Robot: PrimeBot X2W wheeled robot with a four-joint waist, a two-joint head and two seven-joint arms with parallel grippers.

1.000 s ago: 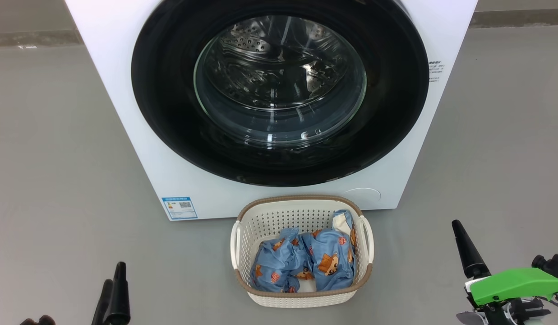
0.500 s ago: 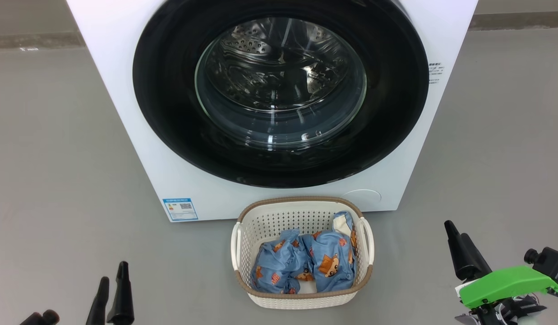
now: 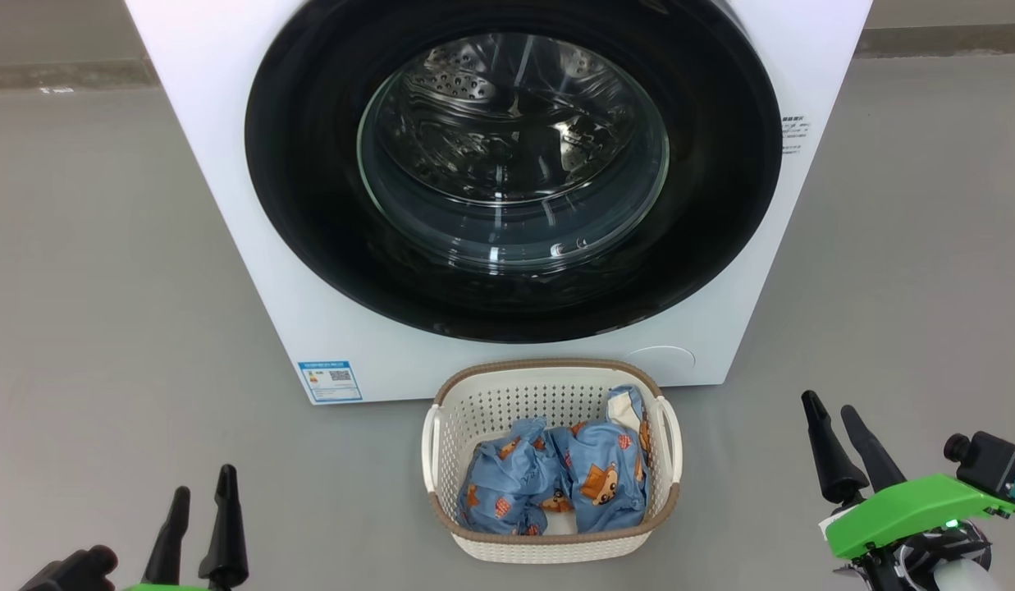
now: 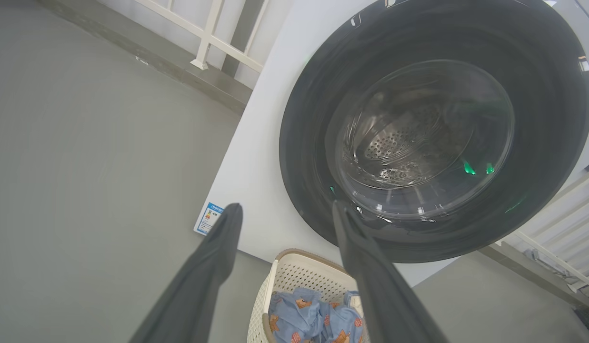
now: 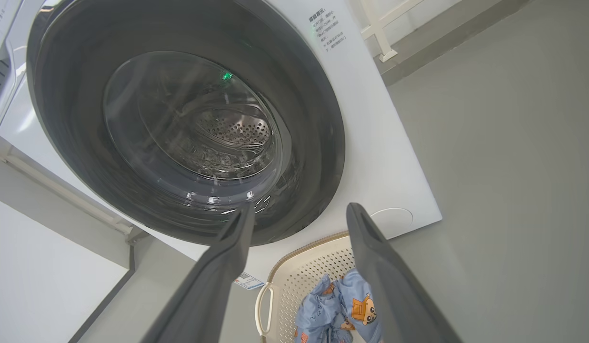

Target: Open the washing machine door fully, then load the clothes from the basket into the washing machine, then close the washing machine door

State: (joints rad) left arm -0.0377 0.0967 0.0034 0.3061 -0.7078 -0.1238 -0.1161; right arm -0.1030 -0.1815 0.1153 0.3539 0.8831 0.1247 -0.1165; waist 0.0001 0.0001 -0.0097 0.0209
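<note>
**Head view.** We find the big white front-loading washing machine (image 3: 228, 205) across the upper half of the frame. Its round washing machine door (image 3: 310, 205), a glossy black rim around a bulging clear glass window, sits flush against the front. Directly below, at lower centre, the small cream-white perforated plastic basket (image 3: 515, 402) with a brown woven-look rim stands on the grey floor (image 3: 105, 328). The light blue bear-printed clothes (image 3: 556, 484) lie bundled inside it. The left pincer (image 3: 203, 484) at lower left and the right pincer (image 3: 827, 404) at lower right both have their fingers parted. They hold nothing and are well apart from door and basket.

**Left wrist view.** The two dark fingers are spread and empty. The shut door is at upper right, the basket and clothes at the bottom edge.

**Right wrist view.** The finding is the same: fingers apart and empty. The door is at upper left, the basket at the bottom.

**Assessment.** We judge no step done. Opening, loading and closing are all left.
</note>
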